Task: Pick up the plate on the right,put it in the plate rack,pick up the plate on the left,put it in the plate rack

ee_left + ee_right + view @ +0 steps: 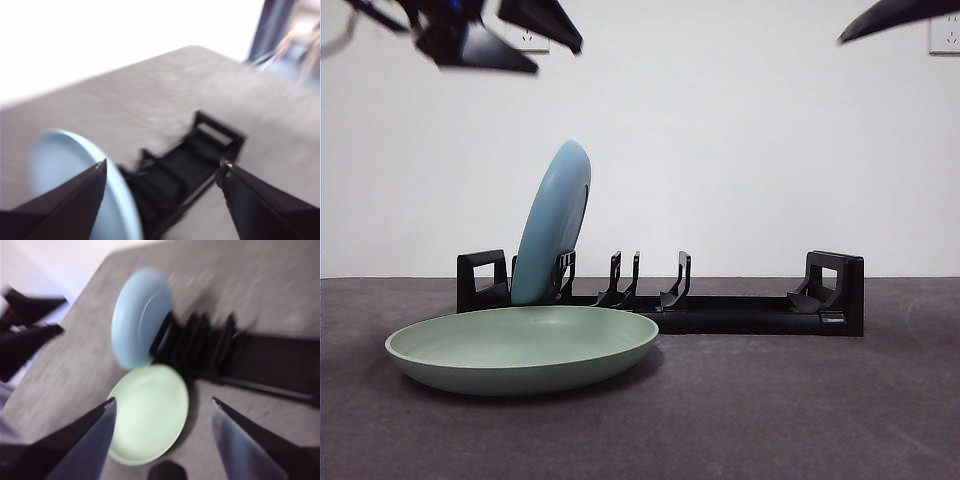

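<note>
We record the grey matte table (pixel 800 410) carrying everything in view. On it lies the long low black plastic plate rack (pixel 720 305), upright curved prongs along its length and a boxy loop-shaped block at each end.

A round pale green plate (pixel 520 345) lies flat on the table, just in front of the rack's end. In the right wrist view this green plate (pixel 150 412) sits between and beyond the tips of the right gripper (pixel 162 402), well below it; the jaws stand wide apart with nothing in them.

A round pale blue plate (pixel 555 225) stands on edge in the rack, leaning, at the same end. In the left wrist view the blue plate (pixel 75 185) shows just past one jaw of the left gripper (pixel 162 167), with the rack (pixel 185 175) in the gap between its jaws, below them. We note those jaws also spread wide and empty.

In the front view one gripper (pixel 485 35) hangs dark at the top corner above the blue plate's end of the rack, well clear of it. The other arm (pixel 900 15) shows only as a black tip at the opposite top corner.

Both wrist pictures are blurred.
</note>
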